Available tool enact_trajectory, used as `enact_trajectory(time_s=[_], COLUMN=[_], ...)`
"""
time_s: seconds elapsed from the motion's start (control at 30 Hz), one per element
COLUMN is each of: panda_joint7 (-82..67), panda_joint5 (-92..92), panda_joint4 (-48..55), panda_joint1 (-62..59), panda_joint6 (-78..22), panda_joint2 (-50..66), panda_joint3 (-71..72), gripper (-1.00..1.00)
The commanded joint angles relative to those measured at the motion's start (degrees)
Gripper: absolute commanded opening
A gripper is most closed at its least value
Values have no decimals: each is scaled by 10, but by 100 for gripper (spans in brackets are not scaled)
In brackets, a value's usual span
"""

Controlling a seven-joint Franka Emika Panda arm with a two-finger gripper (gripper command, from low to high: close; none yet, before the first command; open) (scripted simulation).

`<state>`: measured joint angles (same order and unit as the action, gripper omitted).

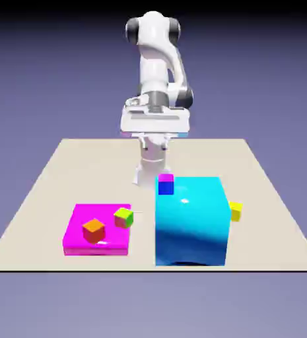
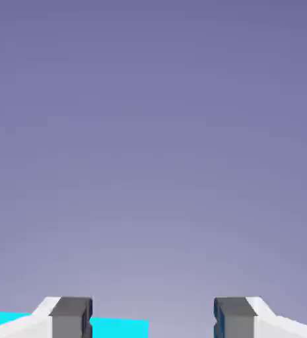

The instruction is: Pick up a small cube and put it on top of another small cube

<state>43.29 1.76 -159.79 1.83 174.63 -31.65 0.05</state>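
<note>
Yellow cube (image 1: 235, 210): small, resting on the table (image 1: 43, 191), touching or just beside the cyan block's (image 1: 190, 221) side at the exterior view's right; not yet grasped.

Fingers (image 2: 70, 317): spread wide, nothing between them; the hand view shows backdrop and a sliver of cyan at its lower left.

Gripper (image 1: 153, 156): raised at the far side of the table, well apart from every cube.

Blue cube with magenta top (image 1: 166, 184): at the cyan block's far corner, nearest the gripper (not a task item).

Lime-green cube (image 1: 123, 216): at the far right edge of the flat magenta block (image 1: 76, 241).

Orange cube (image 1: 94, 230): on the magenta block, near the lime-green one.

Step in hand, as judged: approach, before any pick. Next move calls for swinging over the cyan block and descending beside it; one finger must fit between block and cube, if a gap exists.
</note>
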Motion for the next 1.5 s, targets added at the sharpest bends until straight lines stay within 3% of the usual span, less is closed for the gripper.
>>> enact_trajectory(time_s=[0.0, 1.47], panda_joint7=[16, 728], panda_joint5=[2, 85], panda_joint4=[1, 31], panda_joint1=[-7, -349], panda_joint6=[-1, -68], panda_joint2=[1, 24], panda_joint3=[21, 934], gripper=[0, 0])
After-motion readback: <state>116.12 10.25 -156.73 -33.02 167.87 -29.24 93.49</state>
